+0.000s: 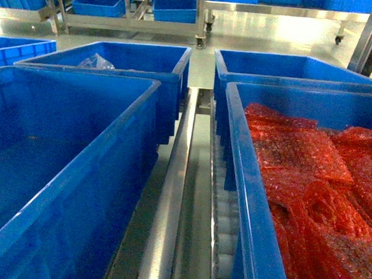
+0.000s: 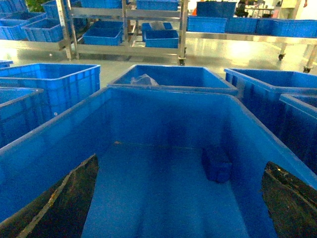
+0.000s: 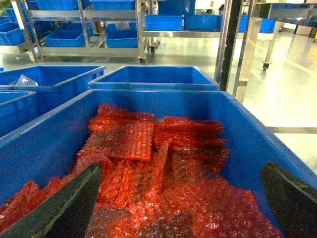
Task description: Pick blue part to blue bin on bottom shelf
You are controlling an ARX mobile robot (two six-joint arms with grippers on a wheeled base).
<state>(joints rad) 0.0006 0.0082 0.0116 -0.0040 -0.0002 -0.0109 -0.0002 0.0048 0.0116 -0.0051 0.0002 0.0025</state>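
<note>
Shelving racks [image 2: 129, 25] fill the top of frame; my left end effector [image 2: 181, 198] hangs spread apart over the blue bin [image 2: 44, 148], blue part [image 2: 216, 163] lying right of centre. My right end effector [image 3: 183, 203], also spread, hovers over red bubble wrap [image 3: 163, 163].

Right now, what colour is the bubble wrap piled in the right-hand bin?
Red, translucent, with a bubbled texture. The bubble wrap shows best in the right wrist view, inside the blue bin.
</note>
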